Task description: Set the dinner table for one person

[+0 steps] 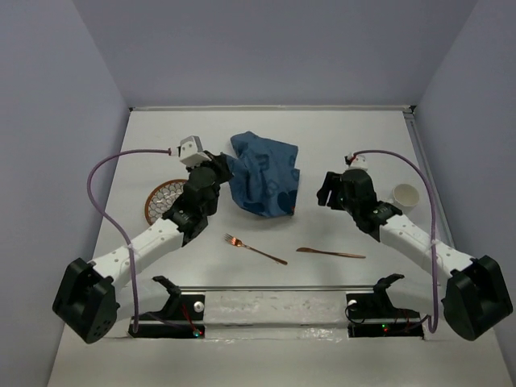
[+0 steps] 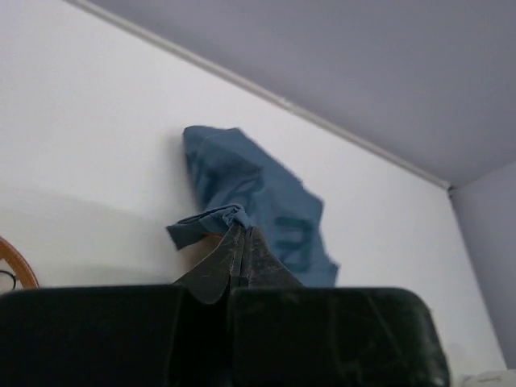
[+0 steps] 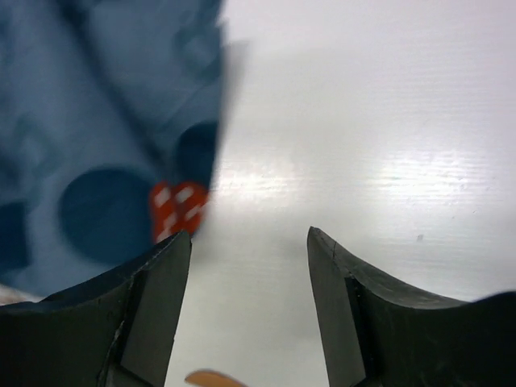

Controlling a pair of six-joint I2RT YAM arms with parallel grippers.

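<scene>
The smooth, flat white table (image 1: 347,145) spreads under everything. Nearest lie a slim copper fork (image 1: 255,250) and a copper knife (image 1: 330,253). Farther, my left pincer (image 2: 240,230) pinches a corner of the crumpled dark blue patterned cloth (image 1: 264,173). My right pincer (image 3: 250,240) gapes empty just right of it.

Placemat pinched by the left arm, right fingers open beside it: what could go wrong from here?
The left fingers pinch only a small corner of the crumpled placemat, so it may slip out when pulled. The right fingers are open mostly over bare table, with the cloth's edge by one finger; closing there could miss it. Spreading the cloth toward the near side could sweep the fork and knife.
</scene>
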